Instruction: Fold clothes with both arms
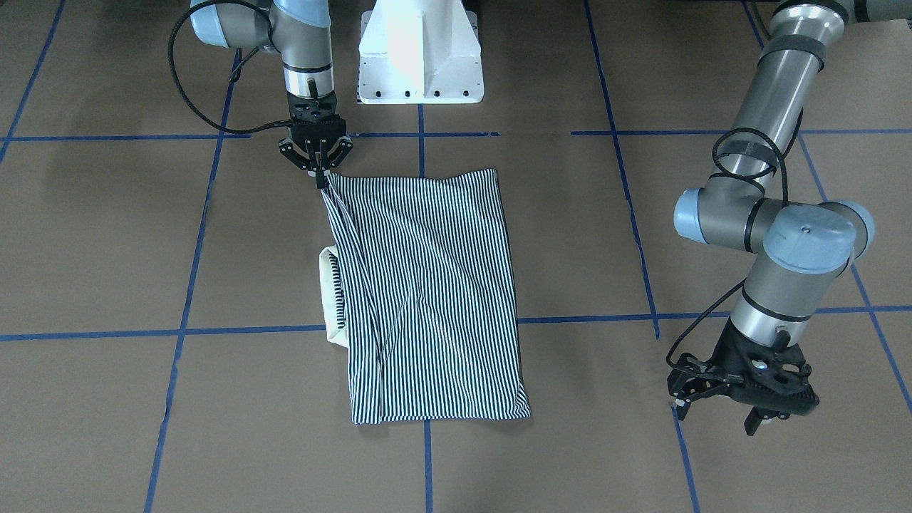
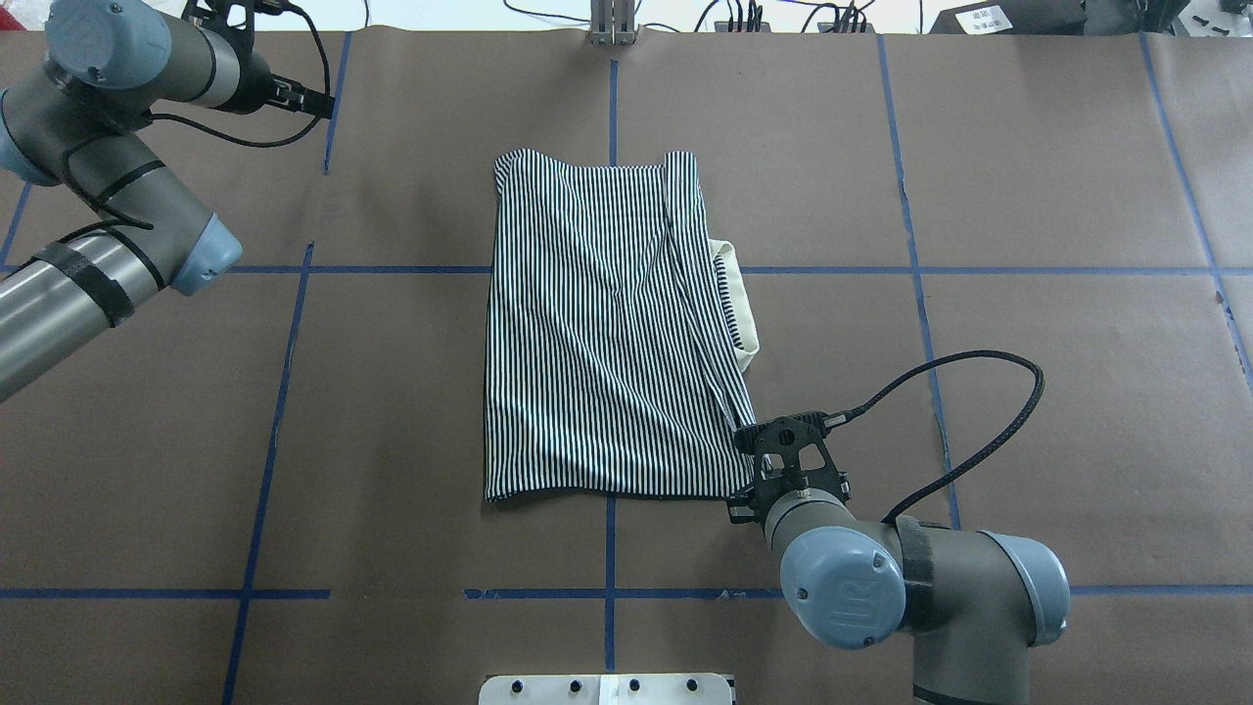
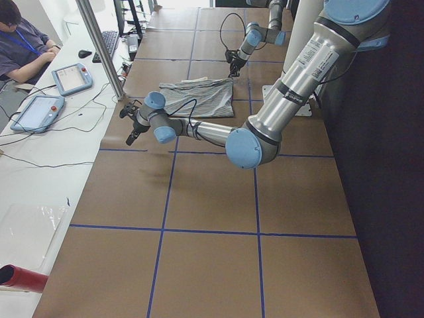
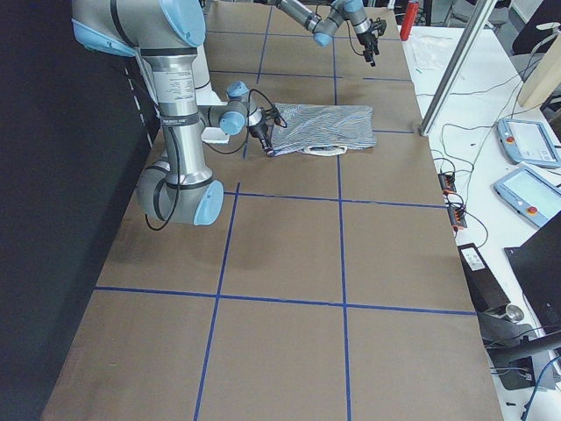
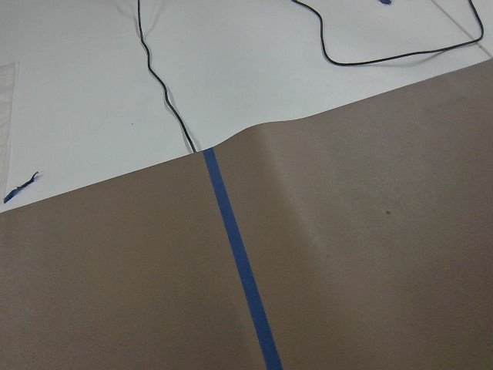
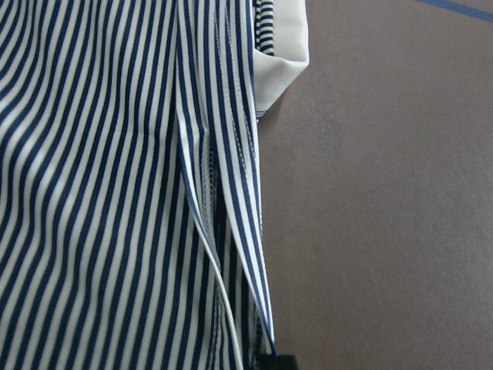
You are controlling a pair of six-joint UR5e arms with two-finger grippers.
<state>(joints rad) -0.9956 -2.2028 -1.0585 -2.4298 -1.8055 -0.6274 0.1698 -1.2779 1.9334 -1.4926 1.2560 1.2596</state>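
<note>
1. Brown-papered, the table (image 2: 1028, 147) carries the polo shirt (image 2: 597, 323) flat at its middle, with the cream collar (image 2: 742, 313) toward the right edge.
2. The shirt's corner nearest the robot's edge is pinched in the closed right tool (image 1: 322, 177). The left tool (image 1: 716, 417) is spread and empty near the far edge.
3. A side fold is judged in hand; next, the pinched corner is to be released.
</note>
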